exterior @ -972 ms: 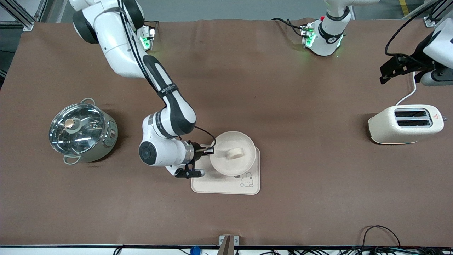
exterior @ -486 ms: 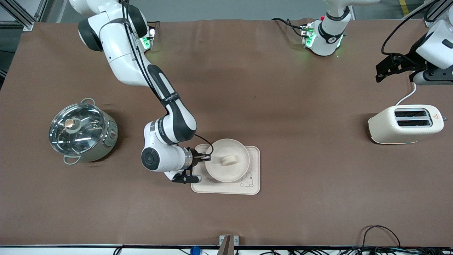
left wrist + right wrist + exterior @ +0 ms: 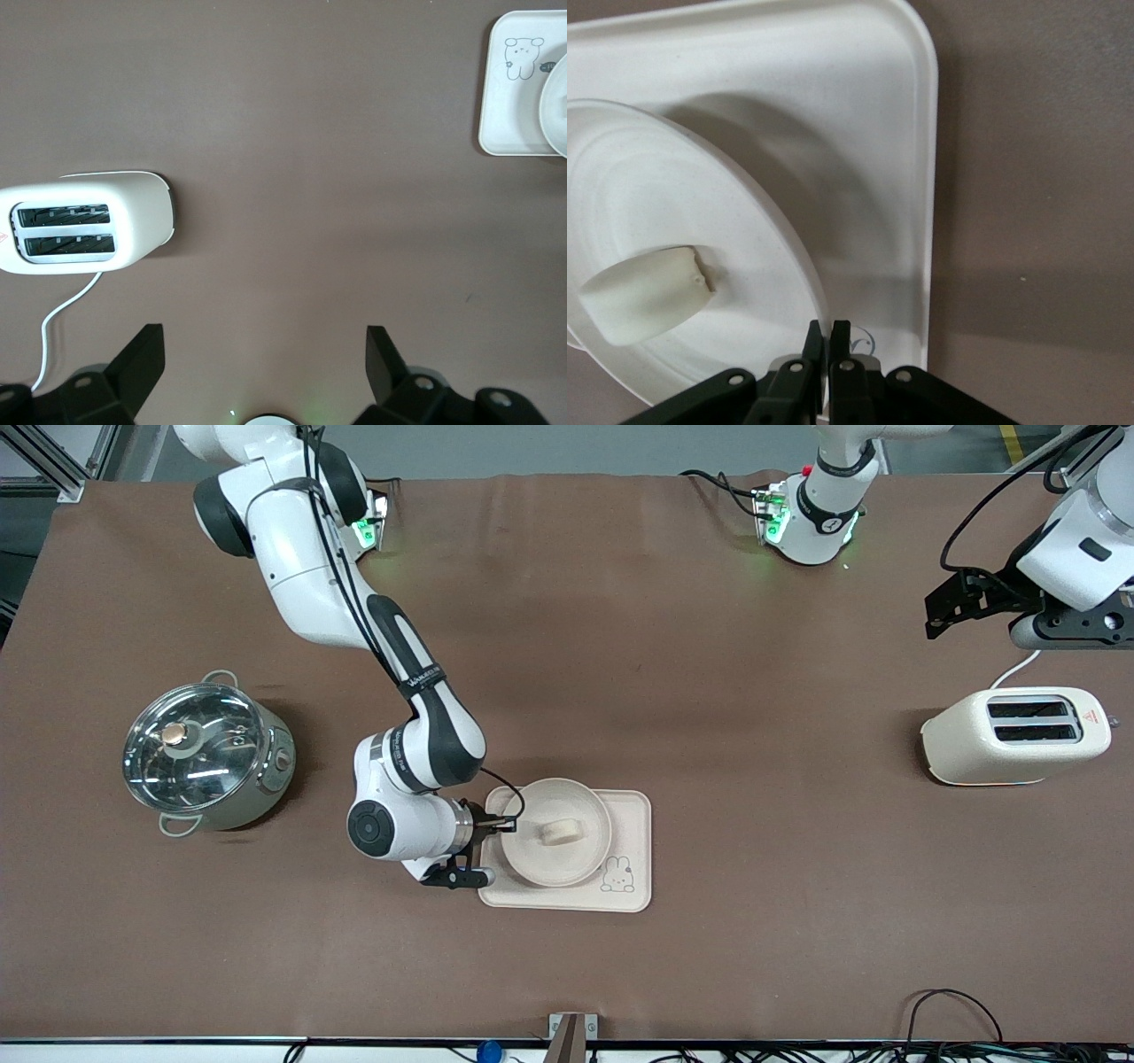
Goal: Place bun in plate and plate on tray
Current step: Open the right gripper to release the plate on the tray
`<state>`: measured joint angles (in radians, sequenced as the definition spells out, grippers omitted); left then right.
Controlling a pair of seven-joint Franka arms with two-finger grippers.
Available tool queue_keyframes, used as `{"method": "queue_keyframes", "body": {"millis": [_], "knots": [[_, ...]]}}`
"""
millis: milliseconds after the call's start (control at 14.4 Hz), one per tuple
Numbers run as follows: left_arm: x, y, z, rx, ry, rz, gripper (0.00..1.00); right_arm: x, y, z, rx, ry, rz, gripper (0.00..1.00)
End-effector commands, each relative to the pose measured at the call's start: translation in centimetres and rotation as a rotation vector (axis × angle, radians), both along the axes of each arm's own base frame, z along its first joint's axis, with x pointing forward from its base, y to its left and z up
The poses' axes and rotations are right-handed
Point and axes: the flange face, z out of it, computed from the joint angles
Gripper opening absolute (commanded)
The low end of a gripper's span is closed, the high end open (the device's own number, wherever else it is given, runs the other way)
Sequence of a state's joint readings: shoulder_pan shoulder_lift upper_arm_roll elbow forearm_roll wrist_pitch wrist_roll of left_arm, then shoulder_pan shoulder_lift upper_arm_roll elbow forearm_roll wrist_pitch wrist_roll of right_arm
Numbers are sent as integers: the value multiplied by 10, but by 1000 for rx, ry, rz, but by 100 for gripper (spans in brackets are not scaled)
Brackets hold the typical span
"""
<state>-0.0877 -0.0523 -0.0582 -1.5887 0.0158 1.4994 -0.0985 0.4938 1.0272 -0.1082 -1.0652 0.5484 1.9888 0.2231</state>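
The round cream plate point(image 3: 540, 859) sits over the rectangular tray point(image 3: 631, 841), at the tray's end toward the right arm, with the small bun point(image 3: 561, 833) inside it. My right gripper point(image 3: 507, 825) is shut on the plate's rim. In the right wrist view the fingers point(image 3: 828, 341) pinch the rim of the plate point(image 3: 673, 212), the bun point(image 3: 642, 297) lies in it, and the tray point(image 3: 904, 133) is beneath. My left gripper point(image 3: 943, 607) is open and empty, waiting high above the table near the toaster.
A cream toaster point(image 3: 1014, 735) with a white cord stands at the left arm's end of the table; it also shows in the left wrist view point(image 3: 84, 221). A steel pot with a glass lid point(image 3: 205, 748) stands at the right arm's end.
My right gripper has lowered the plate with the bun onto the tray and shifted it toward the right arm's end. The left arm has drifted a little.
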Motion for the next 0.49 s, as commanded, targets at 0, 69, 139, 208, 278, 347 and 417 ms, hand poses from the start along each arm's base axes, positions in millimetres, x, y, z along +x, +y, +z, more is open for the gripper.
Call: {"method": "queue_keyframes", "body": {"millis": [0,69,139,208,278,347,417], "knots": [[5,2,5,-19,-14,-4,100,3,0,1,2,0,-12,4],[5,3,6,-20,-17,-4,100,4,2,0,5,-16,-14,3],[5,5,7,-21,-19,0,100,4,6,-2,6,-31,-17,0],[5,7,8,-21,-22,5,100,5,4,-7,6,-37,-23,0],[5,9,9,-22,-23,8,100,6,3,-11,6,-40,-28,0],[5,10,10,-22,-26,8,100,7,1,-13,6,-39,-32,0],[5,10,10,-21,-27,8,100,7,1,-13,7,-41,-33,0]]}}
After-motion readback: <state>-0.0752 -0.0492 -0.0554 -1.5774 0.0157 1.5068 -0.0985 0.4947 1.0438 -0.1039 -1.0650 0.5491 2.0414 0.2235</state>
